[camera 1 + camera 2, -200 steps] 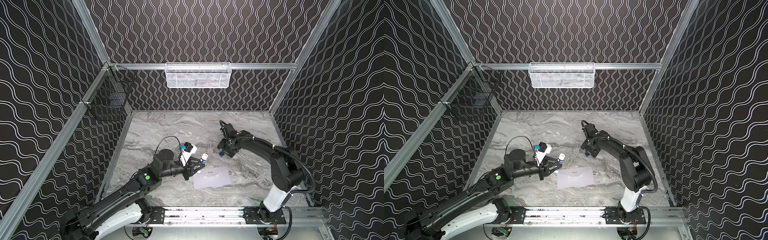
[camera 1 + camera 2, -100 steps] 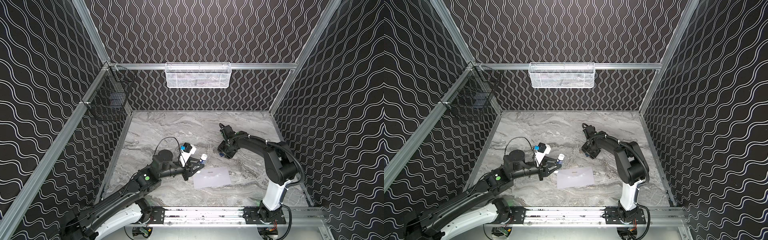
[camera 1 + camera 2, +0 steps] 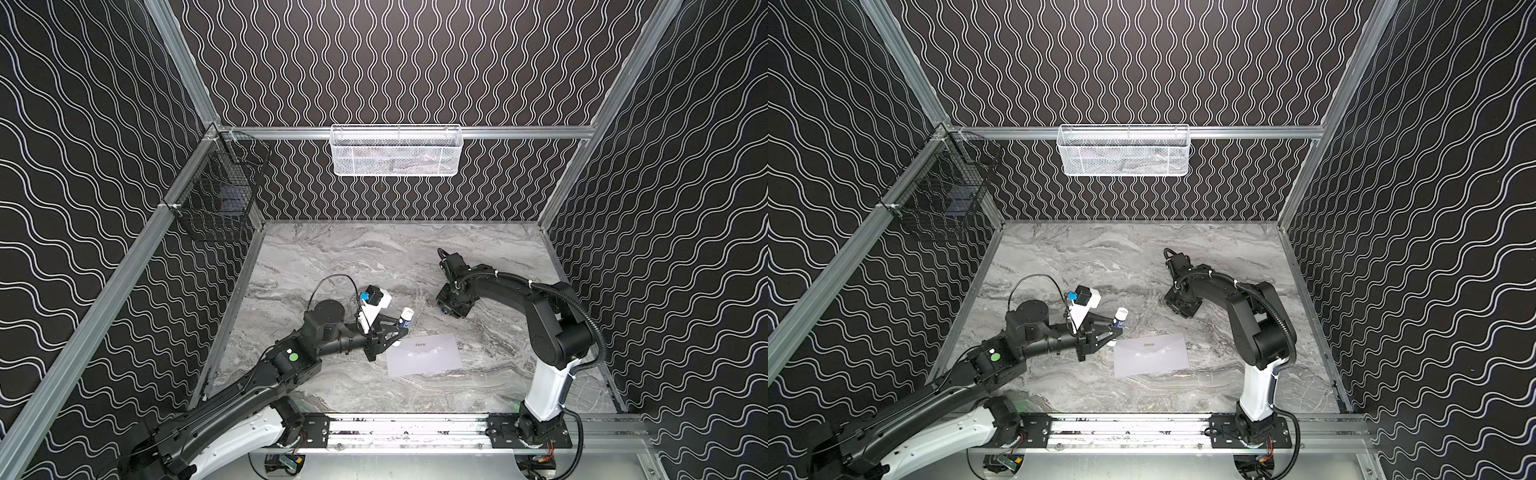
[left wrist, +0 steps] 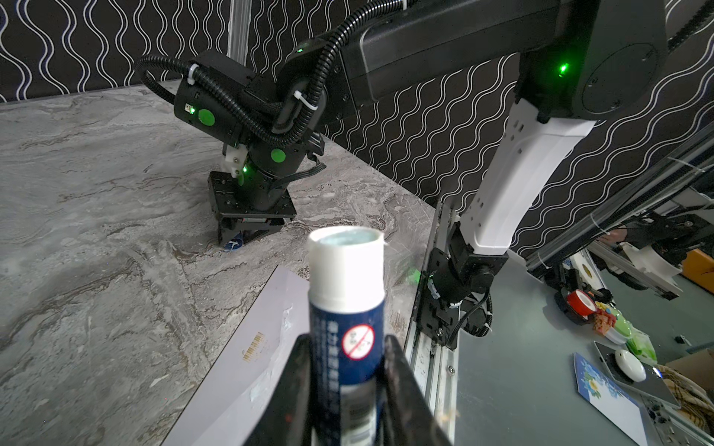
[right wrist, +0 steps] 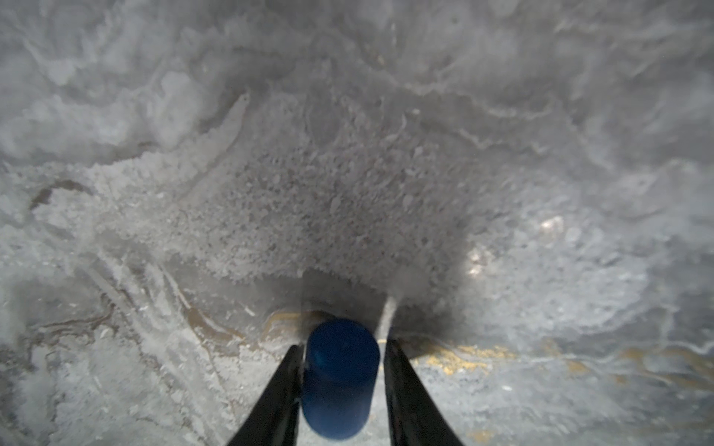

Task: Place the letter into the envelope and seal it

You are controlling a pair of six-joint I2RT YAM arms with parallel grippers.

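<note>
Currently my left claw (image 4: 345, 370) is clamped tight on the blue barrel of an uncapped glue stick (image 4: 345, 293). Its white collar and pale glue face point upward, just beside a corner of the envelope (image 3: 424, 355). That envelope lies flat on the tabletop (image 3: 353, 257) toward the front rail, between the two arms, with a small dark mark by its far edge and pale smears across its face in the left wrist view. Its outline is a plain rectangle, so I judge the flap folded down, though I can't tell whether it has stuck. I can't see the letter in any view; I take it to be inside, unconfirmed. My right claw (image 5: 342, 347) is down at the tabletop, well apart from the envelope, its jaws standing close on either side of a blue cap (image 5: 340, 378); whether they are pinching it I can't tell. My worries start with that cap: it is small, round and smooth, so an off-centre squeeze could shoot it across the marble. If I lift it crooked, mating it to the stick in mid-air may jam, or shove the stick askew in the left grip. The bare glue tip also sits near paper, and a dip of the left arm would drag the envelope. An unpressed flap may lift.
</note>
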